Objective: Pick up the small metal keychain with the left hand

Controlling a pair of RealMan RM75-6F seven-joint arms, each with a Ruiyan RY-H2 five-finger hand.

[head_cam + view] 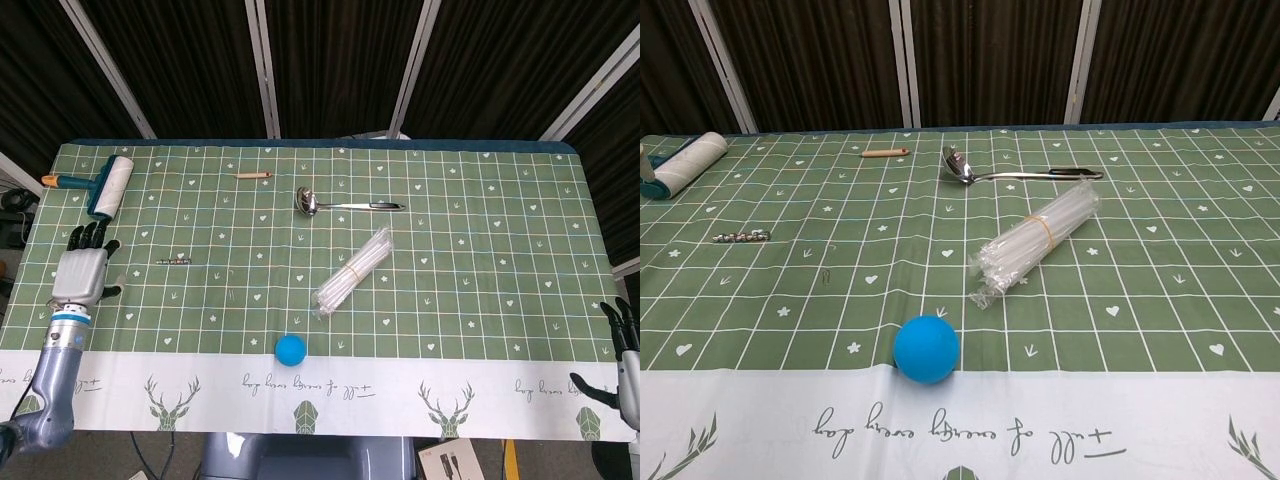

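Observation:
The small metal keychain (174, 261) lies flat on the green checked cloth at the left; in the chest view the keychain (741, 237) is a short beaded strip. My left hand (83, 268) hovers over the table's left side, fingers spread and holding nothing, about a hand's width left of the keychain. My right hand (625, 352) hangs off the table's front right corner, fingers apart and empty. Only a fingertip of my left hand shows in the chest view, at the left edge.
A lint roller (108, 186) lies at the back left, just beyond my left hand. A metal ladle (345, 204), a bundle of clear straws (354, 271), a blue ball (290, 349) and a small wooden stick (252, 175) lie further right.

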